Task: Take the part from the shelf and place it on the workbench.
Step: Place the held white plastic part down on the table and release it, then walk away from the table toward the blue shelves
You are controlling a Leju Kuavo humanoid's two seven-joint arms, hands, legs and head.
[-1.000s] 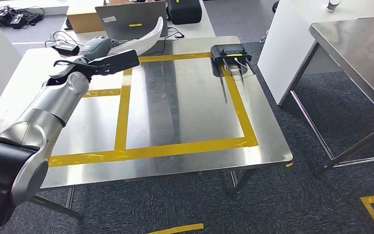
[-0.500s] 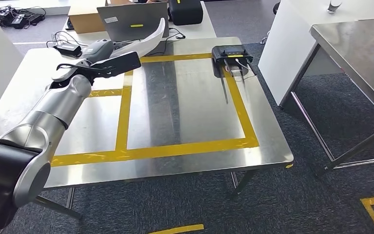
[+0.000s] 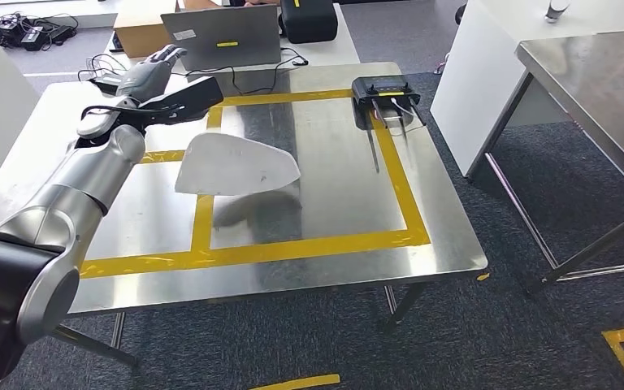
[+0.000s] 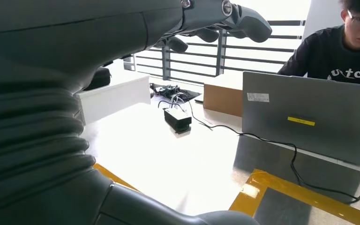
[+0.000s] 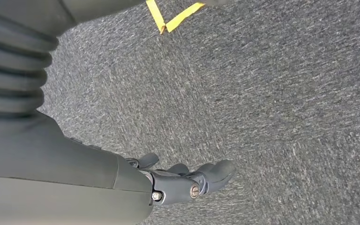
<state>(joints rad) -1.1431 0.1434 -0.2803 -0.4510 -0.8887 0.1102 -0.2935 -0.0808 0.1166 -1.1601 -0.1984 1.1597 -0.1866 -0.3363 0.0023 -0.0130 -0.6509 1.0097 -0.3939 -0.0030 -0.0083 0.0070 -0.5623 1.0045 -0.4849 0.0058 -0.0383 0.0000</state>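
Lying on the steel surface (image 3: pixel 309 203), the white curved part (image 3: pixel 236 166) straddles a yellow tape line (image 3: pixel 204 203), apart from the left hand (image 3: pixel 151 71), which hovers beyond it with fingers spread, holding nothing. The wrist camera's black housing hides much of that hand. The right hand (image 5: pixel 187 180) hangs over grey carpet (image 5: pixel 272 93), fingers loosely curled and empty, partly cut off by the arm's cover.

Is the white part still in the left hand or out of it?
Out. The white part sits over the workbench, its shadow beneath, apart from the left hand, whose fingers hold nothing.
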